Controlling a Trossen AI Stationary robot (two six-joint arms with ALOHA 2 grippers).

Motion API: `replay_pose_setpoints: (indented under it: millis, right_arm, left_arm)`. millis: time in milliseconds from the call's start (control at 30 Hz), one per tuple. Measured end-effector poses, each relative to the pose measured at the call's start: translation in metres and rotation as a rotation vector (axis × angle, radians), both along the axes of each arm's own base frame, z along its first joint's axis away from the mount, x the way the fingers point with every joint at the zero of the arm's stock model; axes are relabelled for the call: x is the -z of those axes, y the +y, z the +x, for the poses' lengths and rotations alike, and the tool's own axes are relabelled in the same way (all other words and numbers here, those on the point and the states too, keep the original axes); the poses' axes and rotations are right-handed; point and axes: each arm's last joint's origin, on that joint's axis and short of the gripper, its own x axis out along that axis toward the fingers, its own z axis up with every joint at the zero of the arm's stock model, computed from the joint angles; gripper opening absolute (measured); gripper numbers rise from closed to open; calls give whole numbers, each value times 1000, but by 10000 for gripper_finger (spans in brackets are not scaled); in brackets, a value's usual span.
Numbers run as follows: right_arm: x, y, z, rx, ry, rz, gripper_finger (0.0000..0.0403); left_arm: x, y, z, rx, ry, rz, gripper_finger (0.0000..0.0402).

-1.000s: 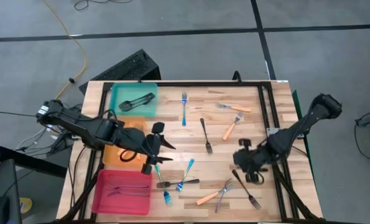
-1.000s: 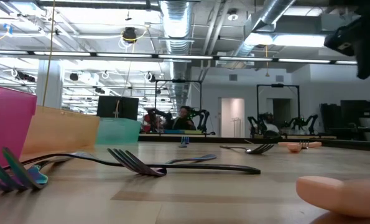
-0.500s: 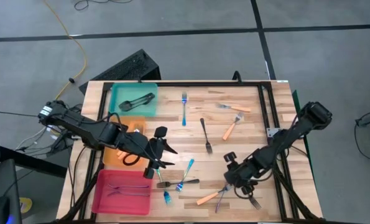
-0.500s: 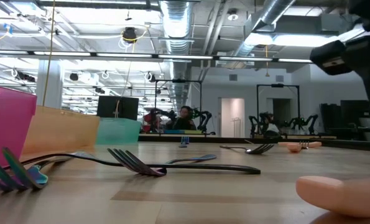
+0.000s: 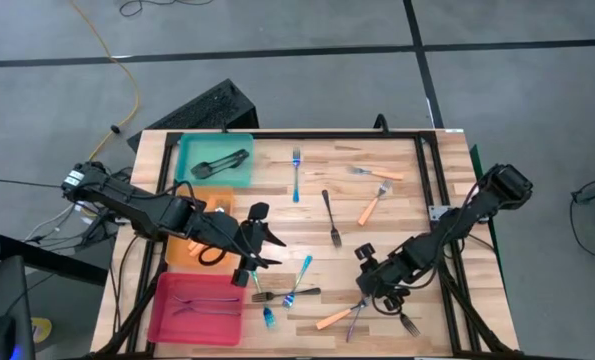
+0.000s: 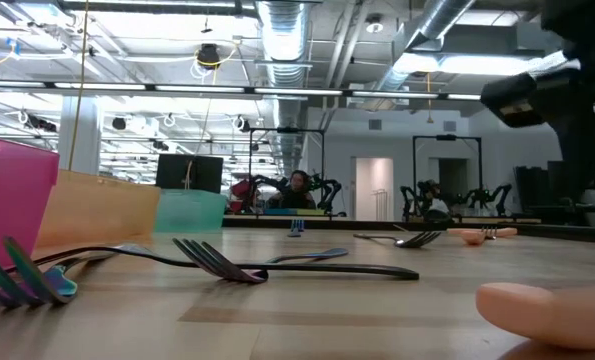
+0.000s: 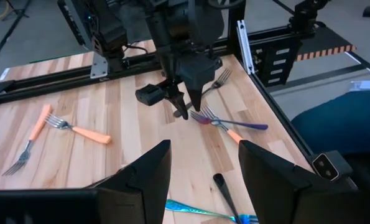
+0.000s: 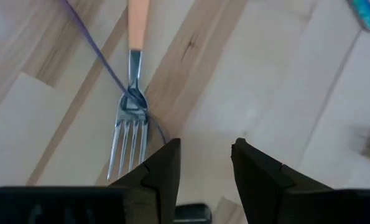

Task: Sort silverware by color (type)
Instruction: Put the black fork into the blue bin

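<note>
Slim forks lie scattered on the wooden table [image 5: 407, 200]: blue-handled [image 5: 296, 175], black [image 5: 331, 218] and orange-handled [image 5: 374, 205]. Near the front an orange-handled fork [image 8: 132, 81] lies crossed with a thin purple one [image 5: 362, 303]. My right gripper [image 5: 367, 283] hangs open just above the table, fingers pointing down beside that fork's tines [image 8: 125, 149]; nothing is between them [image 8: 204, 168]. My left gripper [image 5: 262, 240] hovers open over the table's left middle, by the orange tray [image 5: 199, 235].
A teal tray [image 5: 215, 160] holding black forks sits at the far left, a pink tray [image 5: 197, 305] with forks at the near left. Blue forks [image 5: 299, 280] and a black fork [image 5: 287, 294] lie between the grippers. A black frame rail [image 5: 432, 170] runs along the right.
My right gripper has gone down and toward the table's left and near edge, rolling as it went, and now hangs by the crossed orange and purple forks. The forks have not moved.
</note>
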Motion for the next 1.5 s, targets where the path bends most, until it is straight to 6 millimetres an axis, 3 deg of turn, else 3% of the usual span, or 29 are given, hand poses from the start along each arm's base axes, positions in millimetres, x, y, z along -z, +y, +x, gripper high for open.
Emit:
replay_pose_setpoints:
  millis: [467,1500]
  right_arm:
    - [17,-5,-4,7,4,62,164]
    - [18,-4,-5,47,37,105,164]
  left_arm:
    - [0,0,0,1,-1,3,173]
    - [0,0,0,-1,-2,16,173]
